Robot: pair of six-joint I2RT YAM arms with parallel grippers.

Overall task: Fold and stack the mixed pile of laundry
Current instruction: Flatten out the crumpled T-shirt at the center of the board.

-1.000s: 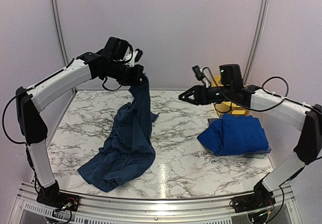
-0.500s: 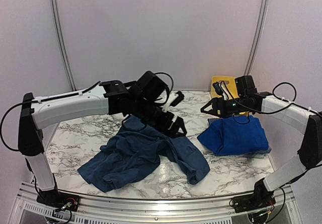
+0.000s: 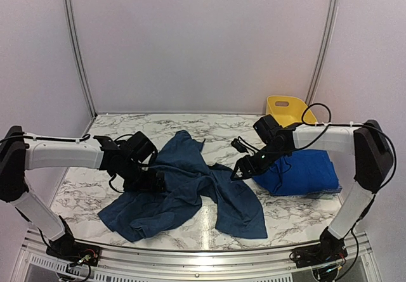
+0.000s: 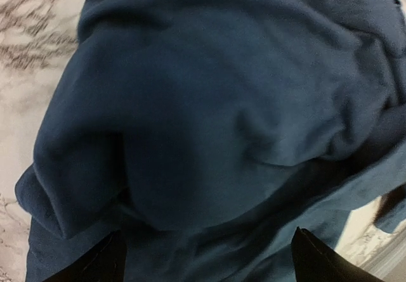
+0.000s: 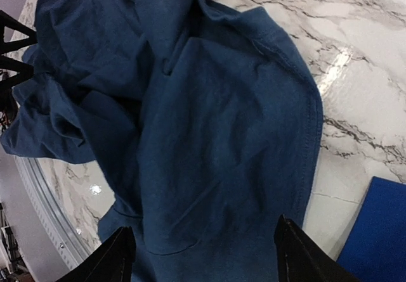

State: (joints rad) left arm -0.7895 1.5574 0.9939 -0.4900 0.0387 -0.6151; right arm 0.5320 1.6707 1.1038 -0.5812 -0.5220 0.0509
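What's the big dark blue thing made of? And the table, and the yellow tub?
Dark blue garment: soft matte knit cloth, probably cotton; it wrinkles and shows stitched hems. Table: glossy marble-look top, maybe only printed. Yellow tub: smooth plastic, seemingly.

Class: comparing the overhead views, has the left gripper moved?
Yes. The left gripper came down from up against the back wall to the dark blue garment on the marble table.

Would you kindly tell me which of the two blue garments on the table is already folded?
The bright royal-blue cloth garment, lying flat and compact; the dark denim-blue garment lies crumpled.
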